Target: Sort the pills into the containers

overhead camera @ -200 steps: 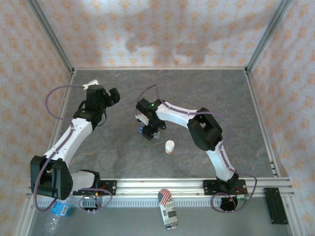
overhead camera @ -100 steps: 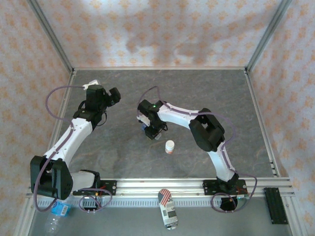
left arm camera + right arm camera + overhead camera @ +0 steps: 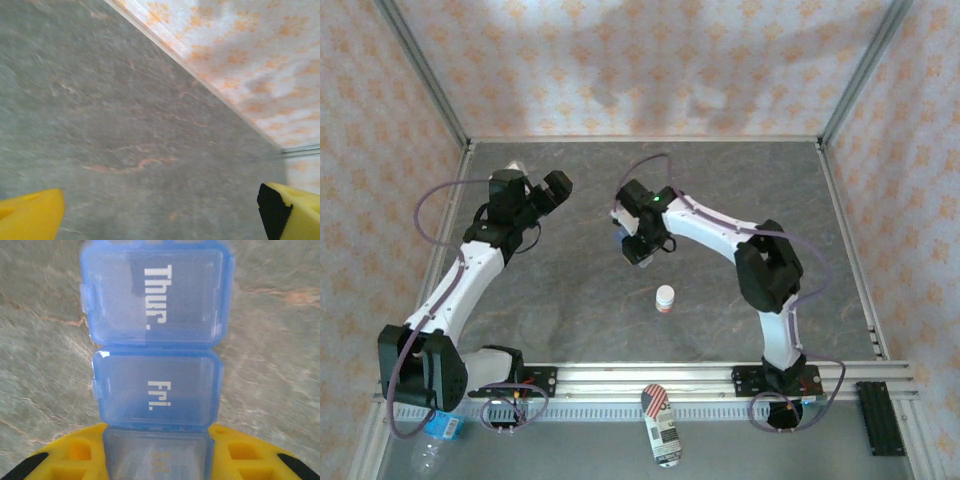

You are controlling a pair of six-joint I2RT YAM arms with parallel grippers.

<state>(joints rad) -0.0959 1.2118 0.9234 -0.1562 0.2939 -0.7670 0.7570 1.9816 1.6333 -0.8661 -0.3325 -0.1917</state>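
We see bright, even, diffuse light in the top view, with soft blotchy shadows high on the far wall (image 3: pixel 640 70) and only faint ones on the table (image 3: pixel 570 300). Our left wrist view is smeared: the table's veining runs soft, and the left gripper's (image 3: pixel 160 217) yellow pads (image 3: pixel 30 215) are unfocused. In the right wrist view the pill organiser (image 3: pixel 157 385) shows pale glare on its lids, its far edge is blurred, and its nearest compartment is hazy.

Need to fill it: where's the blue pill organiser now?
Top view: the blue pill organiser sits in the right gripper mid-table, beyond and left of the white bottle.
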